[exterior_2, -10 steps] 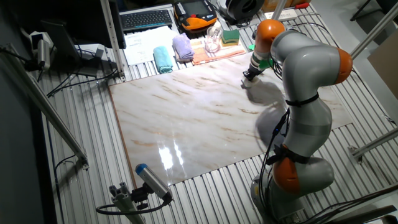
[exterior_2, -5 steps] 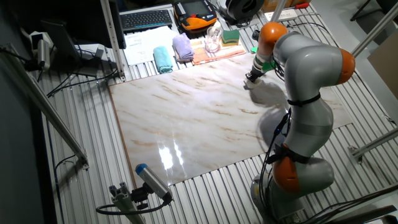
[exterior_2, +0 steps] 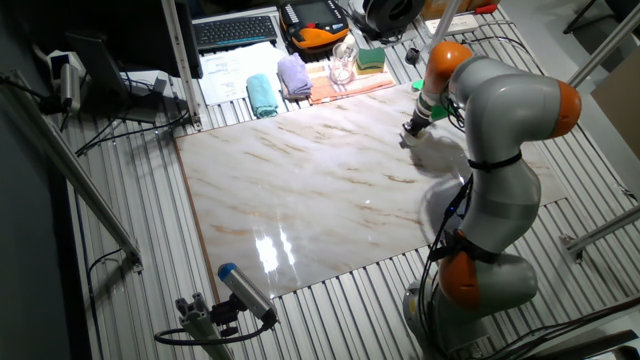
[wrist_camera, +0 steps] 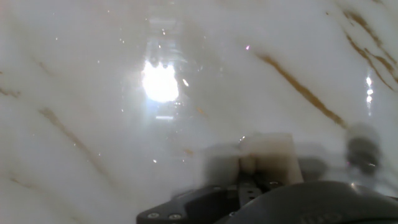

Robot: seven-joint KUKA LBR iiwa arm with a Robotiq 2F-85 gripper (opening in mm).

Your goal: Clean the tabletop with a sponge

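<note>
gripper [exterior_2: 411,132] clamped on sponge [wrist_camera: 266,158] | sponge pressed flat on tabletop [exterior_2: 300,200], near its far right edge | hand view: blurred cream block against veined marble, glare patch beyond

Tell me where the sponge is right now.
The sponge sits at the gripper tip, pressed on the tabletop near its far right edge in the fixed view, just below the green-and-yellow sponge and peach cloth.

Sponge [wrist_camera: 266,155] slid right along tabletop [exterior_2: 300,200] — arm too.
</note>
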